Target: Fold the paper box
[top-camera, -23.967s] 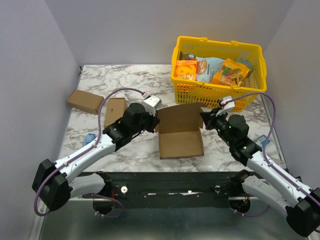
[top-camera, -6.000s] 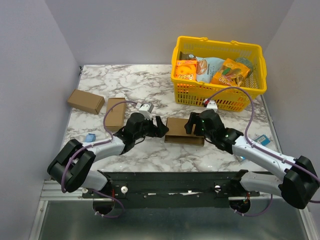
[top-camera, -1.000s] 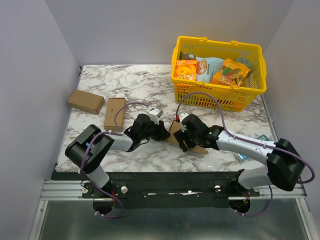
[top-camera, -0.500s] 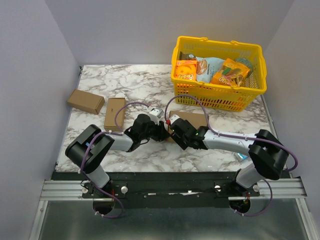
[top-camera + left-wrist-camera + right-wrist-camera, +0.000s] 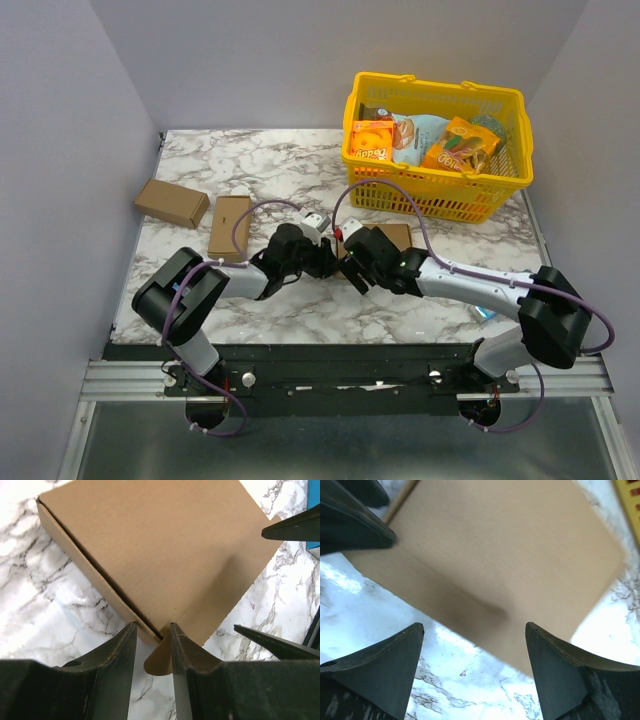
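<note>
light: bright, even | shadows: soft | blur: paper box [image 5: 510, 555] in right wrist view

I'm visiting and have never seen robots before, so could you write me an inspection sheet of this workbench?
Surface: white and grey marble tabletop, no damage seen.
Job's things: plain brown cardboard paper box, lid folded down, a rounded tab sticking out at one corner.
Clutter: two smaller brown cardboard boxes at the left; yellow plastic basket of snack packets at the back right.
Grippers: left gripper is part open around the paper box's corner tab; right gripper hangs wide open over its edge.
Cables: purple cables loop off both arms; no snag seen.
Surroundings: plain grey walls; black metal rail at the near edge.
</note>
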Controlling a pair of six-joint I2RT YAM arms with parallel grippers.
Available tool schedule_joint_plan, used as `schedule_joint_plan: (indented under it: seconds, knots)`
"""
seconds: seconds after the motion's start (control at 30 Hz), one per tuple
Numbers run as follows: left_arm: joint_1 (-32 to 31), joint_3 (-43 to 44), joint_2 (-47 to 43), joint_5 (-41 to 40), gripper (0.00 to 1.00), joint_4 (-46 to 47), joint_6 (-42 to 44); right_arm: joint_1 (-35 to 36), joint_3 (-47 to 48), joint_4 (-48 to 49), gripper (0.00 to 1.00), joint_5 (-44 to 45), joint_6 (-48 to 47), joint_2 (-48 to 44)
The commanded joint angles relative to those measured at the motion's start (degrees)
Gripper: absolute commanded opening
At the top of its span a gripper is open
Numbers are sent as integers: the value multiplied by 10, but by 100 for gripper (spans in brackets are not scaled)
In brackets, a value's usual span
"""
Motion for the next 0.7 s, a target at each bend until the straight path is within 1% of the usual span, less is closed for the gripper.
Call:
schedule_joint_plan:
  seconds: [0.0,0.1,0.13,0.27,0.3,0.37,0.4,0.53,0.67]
  knots:
    - [-1,36,15,1,41,-24,28,-10,33,-2,90,-14,-11,-31]
    - [1,50,23,0,41,-33,41,-25,37,6,89,-55,-47,-45]
    - [3,52,25,0,41,-35,45,-33,39,6,89,-83,-60,-42]
    - [10,73,40,9,41,-34,50,-53,26,28,83,-110,-126,-22]
    - [13,82,47,10,41,-35,49,-59,18,48,81,-116,-137,-20]
    - [17,91,56,15,41,-37,51,-70,-7,72,81,-136,-165,-22]
    - [17,97,64,18,41,-37,51,-73,-14,92,80,-142,-173,-24]
    - [24,113,80,25,38,-35,52,-89,-34,121,76,-156,-190,-26]
    - [28,125,94,34,36,-30,50,-95,-31,125,74,-166,-200,-9]
